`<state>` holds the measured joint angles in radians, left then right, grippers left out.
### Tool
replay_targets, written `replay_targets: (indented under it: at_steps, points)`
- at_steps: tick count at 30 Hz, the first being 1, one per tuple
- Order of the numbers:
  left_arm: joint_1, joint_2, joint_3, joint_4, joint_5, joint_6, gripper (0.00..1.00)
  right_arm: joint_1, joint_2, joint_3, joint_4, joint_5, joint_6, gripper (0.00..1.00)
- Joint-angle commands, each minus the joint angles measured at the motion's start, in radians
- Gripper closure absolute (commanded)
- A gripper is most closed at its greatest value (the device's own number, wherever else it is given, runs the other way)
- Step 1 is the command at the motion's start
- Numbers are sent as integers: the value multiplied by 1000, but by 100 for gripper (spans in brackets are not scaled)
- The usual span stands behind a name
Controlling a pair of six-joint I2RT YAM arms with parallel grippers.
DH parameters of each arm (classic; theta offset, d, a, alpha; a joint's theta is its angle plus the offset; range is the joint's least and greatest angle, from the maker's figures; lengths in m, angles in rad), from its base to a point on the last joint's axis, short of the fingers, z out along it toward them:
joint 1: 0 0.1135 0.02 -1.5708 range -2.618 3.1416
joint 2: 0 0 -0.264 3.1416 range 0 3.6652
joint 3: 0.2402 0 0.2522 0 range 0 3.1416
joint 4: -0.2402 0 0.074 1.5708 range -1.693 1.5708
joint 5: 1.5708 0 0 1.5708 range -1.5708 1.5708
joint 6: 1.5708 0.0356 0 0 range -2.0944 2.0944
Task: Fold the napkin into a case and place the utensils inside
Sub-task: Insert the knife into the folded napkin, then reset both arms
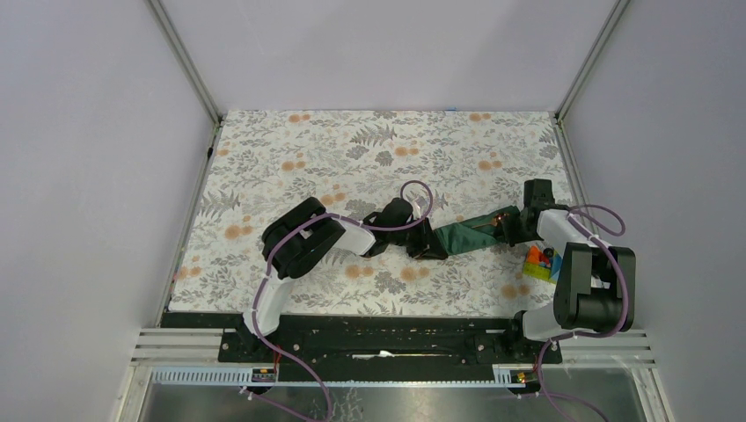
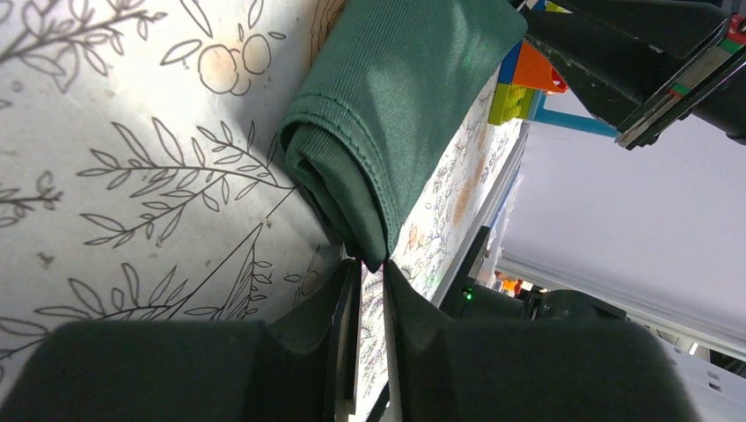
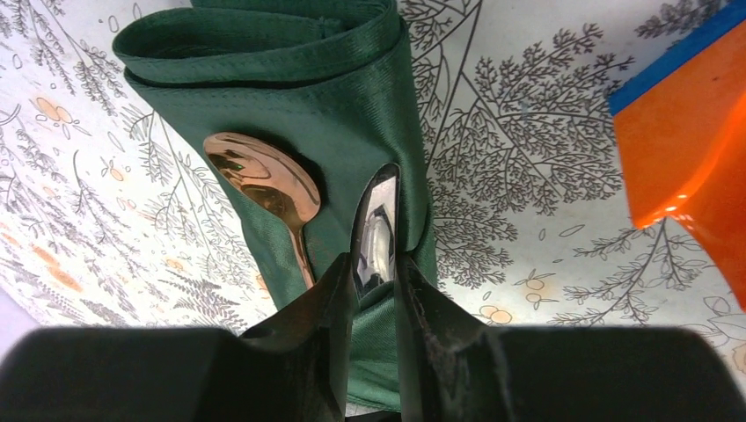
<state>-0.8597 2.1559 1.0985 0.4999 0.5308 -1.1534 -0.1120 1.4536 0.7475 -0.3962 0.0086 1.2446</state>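
Two arms reach from the near edge onto the floral tablecloth (image 1: 352,149). Nearest, on the right, a cluster of bright toy blocks (image 1: 540,262) sits just beside the right arm. A little farther in, at mid-table, the dark green napkin (image 1: 471,236) lies folded into a long narrow bundle that runs left to right between the two grippers. The left gripper (image 2: 369,268) is at its left end, jaws almost together and pinching the lowest corner of the folded cloth at their tips. The right gripper (image 3: 374,264) is at its right end, jaws closed on the knife (image 3: 376,224), whose shiny dark blade stands between the fingers over the cloth. The copper spoon (image 3: 264,180) lies on the napkin just beside the blade, its handle running back toward the gripper.
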Motion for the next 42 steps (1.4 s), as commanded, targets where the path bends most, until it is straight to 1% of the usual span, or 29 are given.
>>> replay_targets:
  at_steps: [1,4,10,11,14,15,17,19,21,23,24,25,27,28,29,31,33,34,36,38,40,42]
  points:
    - [-2,4,-2,58,13,0,81,11,2,5,32,-40,26,89]
    - [-2,1,-3,58,12,1,81,12,3,10,35,-37,21,82]
    - [-3,-32,-26,55,-9,13,81,12,-24,16,14,-28,-19,60]
    - [-3,-43,-32,50,-16,18,81,12,-30,16,10,-25,-30,55]
    - [-3,-82,-60,47,-36,26,79,12,-52,35,-4,-15,-91,46]
    - [-3,-94,-71,48,-37,26,79,11,-65,43,-8,-14,-121,44]
    - [-2,-128,-108,57,-41,26,78,13,-100,68,-18,-14,-199,42]
    - [-2,-172,-152,69,-46,30,77,28,-138,105,-38,16,-315,41]
    - [-2,-227,-195,56,-62,54,77,49,-162,187,-131,31,-436,39]
    - [0,-296,-248,41,-72,77,77,102,-193,259,-203,46,-554,38]
    - [2,-343,-273,31,-83,94,76,154,-215,296,-237,37,-612,37]
    - [5,-389,-295,7,-97,119,74,205,-241,325,-256,14,-667,36]
    - [12,-517,-312,-109,-128,195,69,299,-303,392,-298,-102,-771,32]
    - [16,-583,-303,-178,-153,249,66,326,-340,418,-306,-171,-793,24]
    - [17,-659,-283,-262,-183,306,63,332,-379,445,-307,-280,-802,18]
    - [19,-788,-203,-443,-260,435,56,333,-435,516,-313,-446,-795,14]
    - [32,-893,-98,-601,-314,556,49,333,-476,606,-323,-544,-787,10]
    - [40,-936,-35,-672,-337,606,45,333,-492,661,-338,-552,-792,2]
    - [51,-1001,95,-792,-389,700,38,333,-513,774,-387,-517,-826,0]
    - [53,-1049,233,-892,-459,788,29,333,-528,894,-448,-424,-871,0]
    - [54,-1080,369,-964,-523,840,22,333,-555,988,-498,-300,-919,0]
    - [54,-1107,462,-1013,-600,870,16,333,-596,1038,-512,-179,-962,0]
